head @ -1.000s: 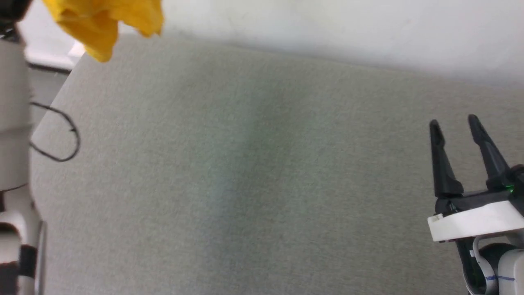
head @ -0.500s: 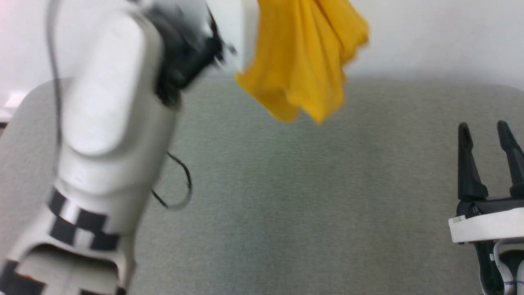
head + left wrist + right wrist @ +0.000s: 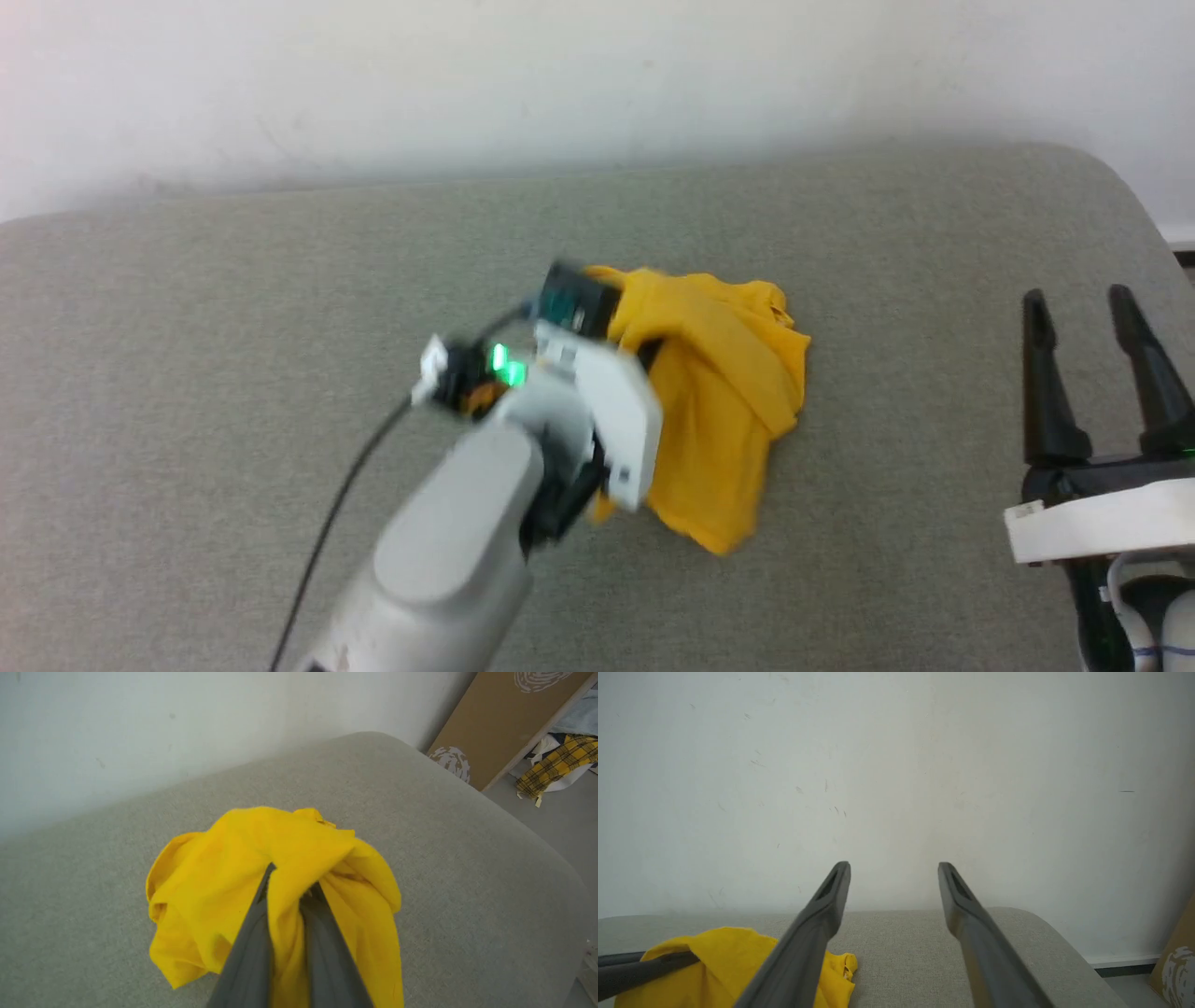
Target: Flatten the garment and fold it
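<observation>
Your garment (image 3: 724,411) sits crumpled in a yellow heap just right of centre in the head view, on the grey fabric-covered table (image 3: 187,280). Only plain yellow cloth shows. The left claw (image 3: 292,884) is pinched narrow on it. In the left wrist view a fold of cloth runs up between the two dark fingers (image 3: 252,952) and drapes over their tips at the lower middle of the frame. In the head view that arm reaches in from the bottom edge, a black cable (image 3: 345,485) trailing at its left. The picture is blurred there, but the held fold is raised off the table.

The right claw (image 3: 1075,297) stands at the right edge of the head view, well apart from the heap, spread wide and holding nothing. A pale wall (image 3: 560,75) runs behind the table along the top of the frame. In the upper right of the left wrist view, past the table's rounded corner, a brown board (image 3: 504,723) leans, with a plaid cloth (image 3: 556,763) beside it.
</observation>
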`<state>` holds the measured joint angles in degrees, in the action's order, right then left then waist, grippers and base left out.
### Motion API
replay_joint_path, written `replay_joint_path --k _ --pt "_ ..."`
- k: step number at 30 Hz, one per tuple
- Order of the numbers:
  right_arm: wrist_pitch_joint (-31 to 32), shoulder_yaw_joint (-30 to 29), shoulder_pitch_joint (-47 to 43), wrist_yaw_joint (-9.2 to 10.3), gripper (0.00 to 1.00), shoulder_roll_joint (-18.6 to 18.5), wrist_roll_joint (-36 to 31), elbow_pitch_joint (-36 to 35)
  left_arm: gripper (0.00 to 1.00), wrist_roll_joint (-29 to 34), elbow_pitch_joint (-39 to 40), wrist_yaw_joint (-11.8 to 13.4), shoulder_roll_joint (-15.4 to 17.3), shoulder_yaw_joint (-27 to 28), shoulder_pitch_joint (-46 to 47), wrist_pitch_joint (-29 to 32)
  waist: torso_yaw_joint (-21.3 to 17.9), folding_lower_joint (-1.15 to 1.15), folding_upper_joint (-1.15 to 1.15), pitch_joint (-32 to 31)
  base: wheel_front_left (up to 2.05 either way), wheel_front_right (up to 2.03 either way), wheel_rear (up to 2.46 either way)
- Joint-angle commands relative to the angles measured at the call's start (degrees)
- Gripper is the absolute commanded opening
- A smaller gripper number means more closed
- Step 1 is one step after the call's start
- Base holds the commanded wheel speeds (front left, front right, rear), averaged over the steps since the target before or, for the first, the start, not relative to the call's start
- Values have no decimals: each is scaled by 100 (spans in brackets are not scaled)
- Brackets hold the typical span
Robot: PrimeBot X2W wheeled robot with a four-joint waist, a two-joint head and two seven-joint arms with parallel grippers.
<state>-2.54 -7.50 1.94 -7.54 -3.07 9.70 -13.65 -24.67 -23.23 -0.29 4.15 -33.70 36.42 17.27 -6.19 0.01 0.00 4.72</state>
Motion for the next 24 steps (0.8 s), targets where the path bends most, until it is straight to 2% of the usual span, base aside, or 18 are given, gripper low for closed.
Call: replay_joint_path --k 1,4,5,6,12,14,20,24 --pt "14 62 6 5 100 19 57 38 0 -144 -347 151 -49 -15 -344 -181 -87 -1 0 60 0 0 0" --pt "38 117 12 5 100 19 76 69 0 -327 -826 275 -99 -82 -622 -433 -93 -1 0 69 0 0 0" --pt "46 118 6 5 100 19 74 76 36 -394 -914 285 -108 -101 -648 -530 -76 -1 0 64 0 0 0" --pt "47 100 -1 5 100 19 71 87 100 -468 -958 269 -115 -123 -641 -622 -46 -1 0 54 0 0 0" --pt "77 27 -132 5 100 19 67 187 100 -763 -537 316 -124 -23 -342 -1414 143 -1 0 -123 0 0 0" --pt "89 29 -190 5 100 19 86 209 100 -757 -205 371 -18 133 -292 -1656 174 -1 0 -186 0 0 0" --pt "114 -43 -386 5 100 19 137 244 100 -574 1466 806 952 780 -921 -2266 196 -1 0 -334 0 0 0" --pt "128 -111 -558 5 100 19 173 273 100 -242 2624 1442 1642 1232 -1994 -2594 191 -1 0 -374 0 0 0"
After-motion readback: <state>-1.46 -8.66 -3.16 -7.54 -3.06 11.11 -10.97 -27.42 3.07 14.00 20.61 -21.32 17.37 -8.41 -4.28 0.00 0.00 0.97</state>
